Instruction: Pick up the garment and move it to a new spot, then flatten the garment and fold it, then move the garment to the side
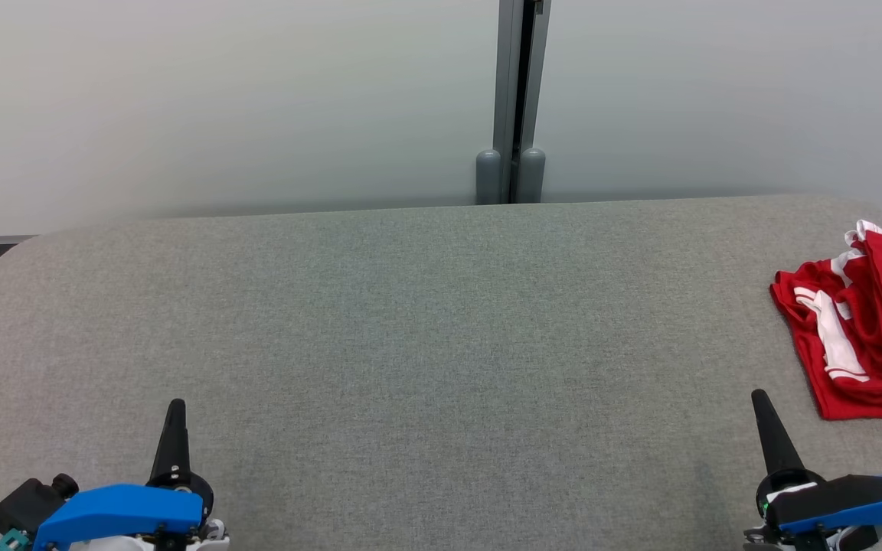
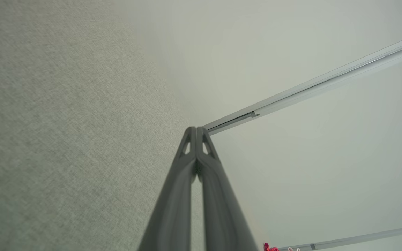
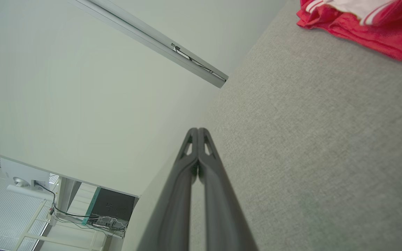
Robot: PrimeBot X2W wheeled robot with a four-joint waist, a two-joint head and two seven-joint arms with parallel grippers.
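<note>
A red garment with white stripes lies crumpled at the far right of the grey table, partly cut off by the head view's edge. Its lower part also fills the top right corner of the right wrist view as the garment. My right gripper is shut at the lower right, just left of and nearer than the garment, holding nothing; its tips touch each other. My left gripper rests shut and empty at the lower left, far from the cloth, fingertips pressed together.
Pale wall panels rise behind the table, split by a grey vertical post. The table's rounded back corners show at left and right. Past the table edge in the right wrist view stand a desk frame with cables and a dark box.
</note>
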